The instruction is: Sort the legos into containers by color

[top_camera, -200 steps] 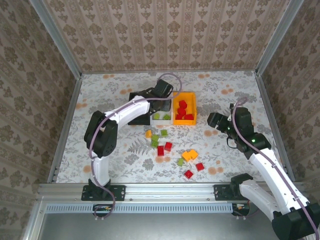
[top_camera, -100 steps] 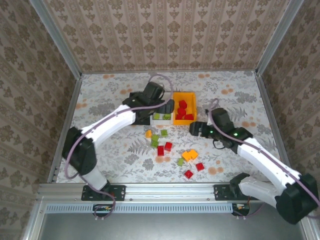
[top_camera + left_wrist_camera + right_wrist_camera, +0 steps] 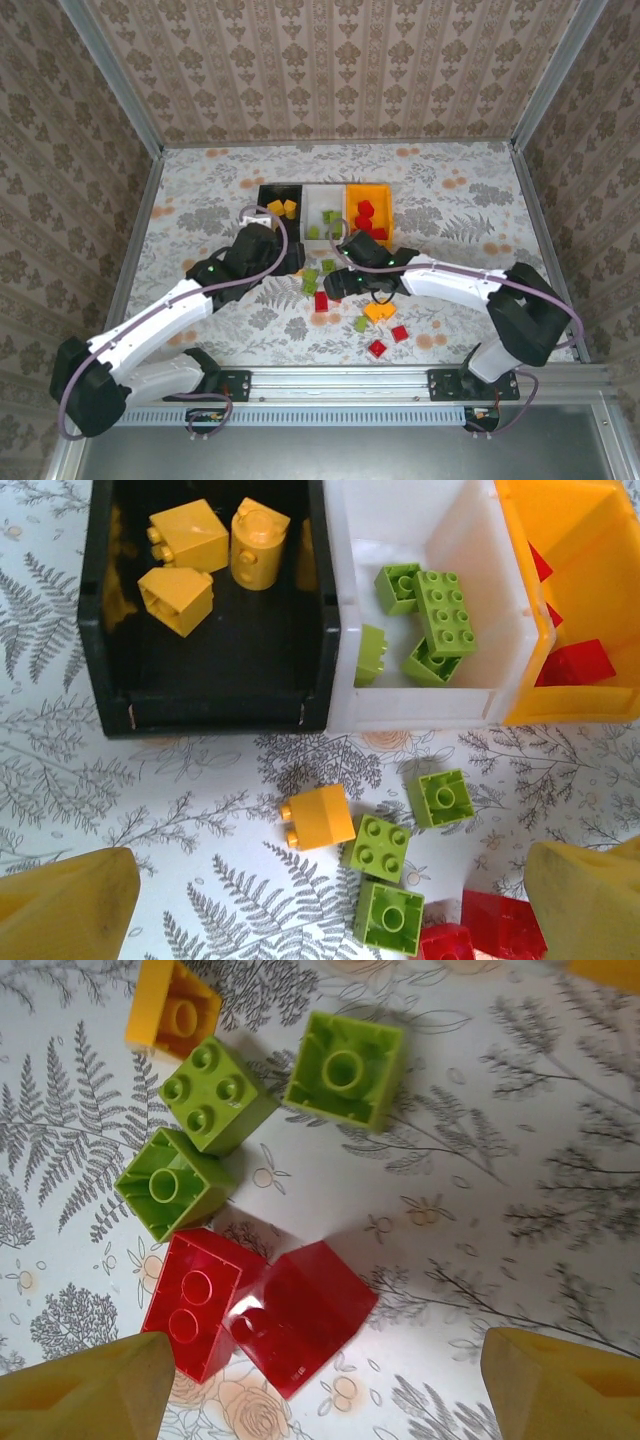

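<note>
Hovering with jaws spread and empty, the right gripper [image 3: 322, 1385] sits over two touching red bricks [image 3: 300, 1310] on the table [image 3: 560, 1160]. Best to centre on one, close across its flat sides and lift clear of its neighbour toward the orange bin [image 3: 520, 600]. The left gripper [image 3: 325, 910], also spread and empty, hangs over a yellow brick [image 3: 318, 817]
</note>
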Robot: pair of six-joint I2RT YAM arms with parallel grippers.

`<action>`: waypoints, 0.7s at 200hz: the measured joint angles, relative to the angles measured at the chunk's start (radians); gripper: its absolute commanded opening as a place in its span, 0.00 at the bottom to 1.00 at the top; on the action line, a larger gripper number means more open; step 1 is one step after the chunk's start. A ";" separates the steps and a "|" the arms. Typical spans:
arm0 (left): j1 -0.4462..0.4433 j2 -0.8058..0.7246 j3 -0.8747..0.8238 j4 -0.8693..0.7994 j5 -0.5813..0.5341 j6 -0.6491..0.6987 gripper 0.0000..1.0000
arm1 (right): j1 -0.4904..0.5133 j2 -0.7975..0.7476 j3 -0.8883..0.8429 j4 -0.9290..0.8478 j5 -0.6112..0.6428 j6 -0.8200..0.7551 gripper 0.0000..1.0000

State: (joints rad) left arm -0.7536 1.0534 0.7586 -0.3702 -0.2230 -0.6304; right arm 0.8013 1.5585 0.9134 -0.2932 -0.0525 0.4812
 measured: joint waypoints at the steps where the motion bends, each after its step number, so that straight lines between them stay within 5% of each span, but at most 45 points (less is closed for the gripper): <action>1: 0.000 -0.004 -0.003 0.000 0.000 -0.001 1.00 | 0.001 0.003 0.002 0.000 0.001 0.000 0.81; 47: 0.002 -0.040 -0.065 -0.002 -0.004 -0.036 1.00 | 0.042 0.116 0.069 -0.001 0.054 0.003 0.73; 89: 0.008 -0.066 -0.082 -0.003 -0.007 -0.048 1.00 | 0.050 0.146 0.083 -0.010 0.084 0.016 0.50; 140: 0.017 -0.086 -0.083 -0.003 -0.010 -0.051 1.00 | 0.051 0.135 0.076 -0.019 0.105 0.021 0.36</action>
State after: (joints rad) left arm -0.7368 0.9672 0.6758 -0.3733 -0.2333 -0.6811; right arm 0.8520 1.6939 0.9890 -0.3122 0.0528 0.5022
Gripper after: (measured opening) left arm 0.997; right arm 0.385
